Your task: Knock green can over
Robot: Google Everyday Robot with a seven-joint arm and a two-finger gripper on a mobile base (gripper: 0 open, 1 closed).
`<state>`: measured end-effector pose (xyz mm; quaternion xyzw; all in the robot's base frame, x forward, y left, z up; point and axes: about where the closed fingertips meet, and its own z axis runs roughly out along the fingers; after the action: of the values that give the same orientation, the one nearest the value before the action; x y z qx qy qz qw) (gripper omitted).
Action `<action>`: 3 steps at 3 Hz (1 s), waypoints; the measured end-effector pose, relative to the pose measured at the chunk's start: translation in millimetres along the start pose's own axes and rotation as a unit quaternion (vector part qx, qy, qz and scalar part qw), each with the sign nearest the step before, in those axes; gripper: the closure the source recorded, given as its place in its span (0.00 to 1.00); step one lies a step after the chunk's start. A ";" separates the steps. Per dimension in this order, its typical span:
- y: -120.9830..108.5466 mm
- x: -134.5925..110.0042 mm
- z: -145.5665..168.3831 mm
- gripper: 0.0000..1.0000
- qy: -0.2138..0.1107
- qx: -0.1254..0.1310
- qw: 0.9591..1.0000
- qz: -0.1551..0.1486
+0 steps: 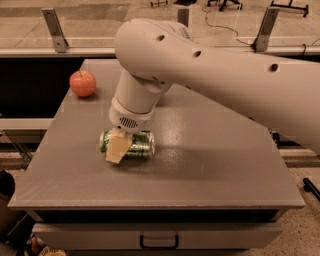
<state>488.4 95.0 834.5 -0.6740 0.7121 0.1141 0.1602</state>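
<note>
Hand [119, 148] low over one green can [140, 144], lying sideways on the bench [210, 170].
Whether the hand is clamped cannot be told; the can's middle is hidden by it; one apple [82, 83] is set well apart, back left.

We see a robot test lab (office-like): a grey worktable [210, 170] with a drawer [100, 236] at lower centre, chair bases [235, 4] and a cable [225, 30] along the top, the gripper [118, 148] low at centre left.
</note>
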 end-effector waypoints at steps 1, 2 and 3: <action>-0.2 -1.7 -2.8 0.82 0.000 -0.001 1.000 0.000; 0.6 -2.1 -2.1 0.58 0.000 -0.002 1.000 -0.001; 1.4 -2.6 -1.5 0.36 0.001 -0.003 1.000 -0.002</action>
<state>487.0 96.9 836.7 -0.6762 0.7103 0.1152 0.1579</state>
